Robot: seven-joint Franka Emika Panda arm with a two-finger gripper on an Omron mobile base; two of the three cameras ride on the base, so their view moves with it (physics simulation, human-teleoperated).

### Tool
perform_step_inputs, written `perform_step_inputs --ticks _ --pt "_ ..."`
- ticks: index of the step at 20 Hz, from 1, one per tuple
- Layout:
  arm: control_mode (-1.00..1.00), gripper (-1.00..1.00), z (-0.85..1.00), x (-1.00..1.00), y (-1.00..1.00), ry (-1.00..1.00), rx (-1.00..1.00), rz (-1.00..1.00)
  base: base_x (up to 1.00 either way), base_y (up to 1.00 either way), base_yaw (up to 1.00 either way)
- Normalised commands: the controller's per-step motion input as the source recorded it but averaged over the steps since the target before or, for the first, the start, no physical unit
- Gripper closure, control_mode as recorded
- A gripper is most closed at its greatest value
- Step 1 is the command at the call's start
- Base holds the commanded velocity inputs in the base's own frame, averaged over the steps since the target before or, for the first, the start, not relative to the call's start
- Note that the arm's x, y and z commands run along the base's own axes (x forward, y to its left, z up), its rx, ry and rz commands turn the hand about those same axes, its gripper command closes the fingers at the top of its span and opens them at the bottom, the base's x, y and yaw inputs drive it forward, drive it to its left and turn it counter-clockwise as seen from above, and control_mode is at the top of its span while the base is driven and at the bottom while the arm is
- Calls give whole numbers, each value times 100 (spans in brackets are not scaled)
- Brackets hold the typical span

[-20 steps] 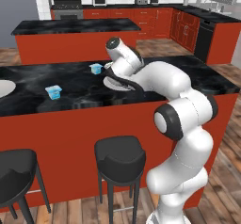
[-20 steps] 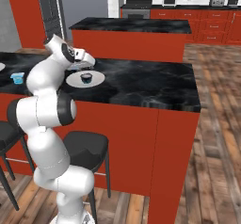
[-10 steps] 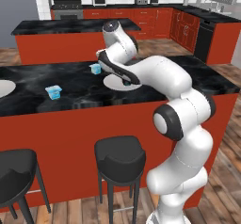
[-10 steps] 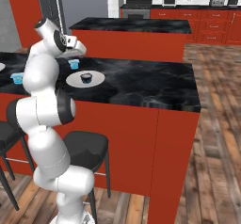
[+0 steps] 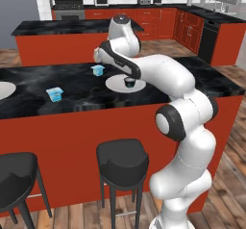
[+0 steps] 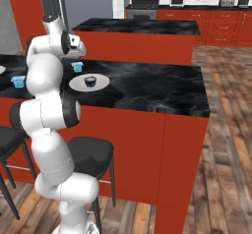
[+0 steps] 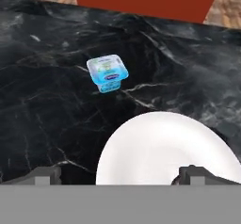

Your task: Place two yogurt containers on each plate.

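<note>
My gripper (image 7: 120, 175) hangs spread and empty above the near white plate (image 5: 117, 84), my arm arched over the black marble counter (image 5: 158, 91). One dark round yogurt tub (image 5: 129, 82) sits on that plate; two light-blue yogurt tubs (image 5: 98, 69) (image 5: 55, 94) stand on the counter, and a second plate's (image 5: 4, 89) edge shows far left.

The black marble counter (image 5: 72, 95) carries a plate (image 5: 115, 83), two yogurt tubs (image 5: 55, 94) and, seemingly, another plate's edge (image 5: 4, 89).

Even, bright kitchen light, a flat rendered look.
Soft pale sheen lies on the black counter (image 5: 72, 86); shadows are faint, edges slightly soft, with no glare or warping.
</note>
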Motion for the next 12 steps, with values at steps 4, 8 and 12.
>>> perform_step_inputs --ticks 4,8,12 --pt "-100 -100 -52 0 20 -2 15 24 0 0 0" --pt "-100 -100 -69 0 16 -24 14 20 0 0 0" --pt "-100 -100 -7 8 0 -17 3 5 0 0 0"
